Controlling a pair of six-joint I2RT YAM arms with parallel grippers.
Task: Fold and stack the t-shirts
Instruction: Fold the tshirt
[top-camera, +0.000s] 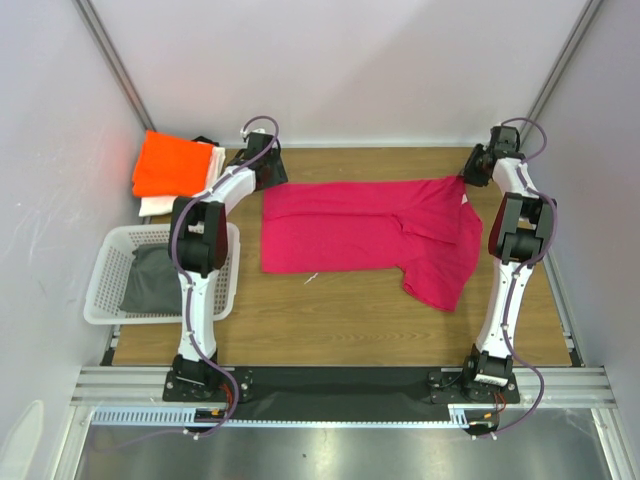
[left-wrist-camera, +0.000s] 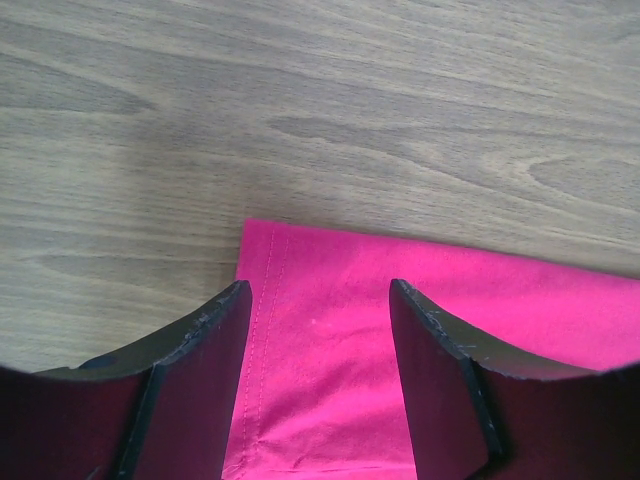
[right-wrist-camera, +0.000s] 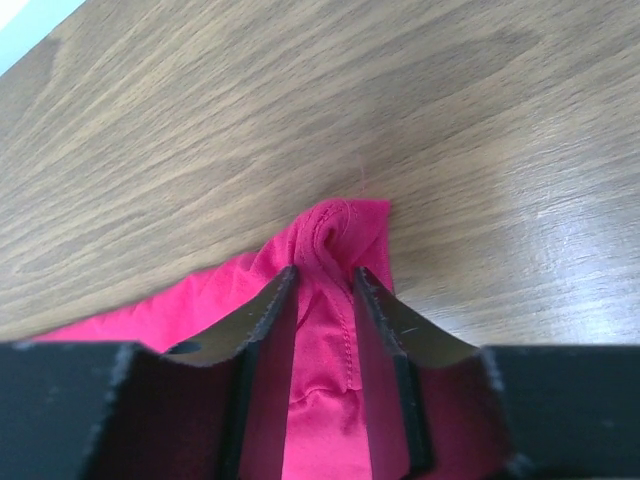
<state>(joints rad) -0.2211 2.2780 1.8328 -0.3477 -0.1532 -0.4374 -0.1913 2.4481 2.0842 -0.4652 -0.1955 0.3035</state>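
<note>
The left claw (left-wrist-camera: 318, 290) hangs wide over the table (top-camera: 350, 320), with the far left corner of the magenta-pink t-shirt (top-camera: 370, 225) directly beneath it. In the left wrist view the stitched hem runs just inside the left finger, and the cloth lies flat and unpinched between the two fingers. Bare wood shows ahead of the tips and off to the left.

The right claw (right-wrist-camera: 326, 272) is narrow and is closing around a bunched ridge of the same shirt at its far right corner. The hem curls into a small roll just past the fingertips, and cloth fills the gap between the fingers. From this claw the shirt spreads flat toward the left claw, and one sleeve drapes back toward the arm bases.

To the outer left of the left claw, close by it, the orange t-shirt (top-camera: 170, 165) sits folded on top of the white t-shirt (top-camera: 155, 207). In front of them, toward the left arm's base, the white lattice basket (top-camera: 95, 290) holds a dark grey cloth (top-camera: 155, 280).
</note>
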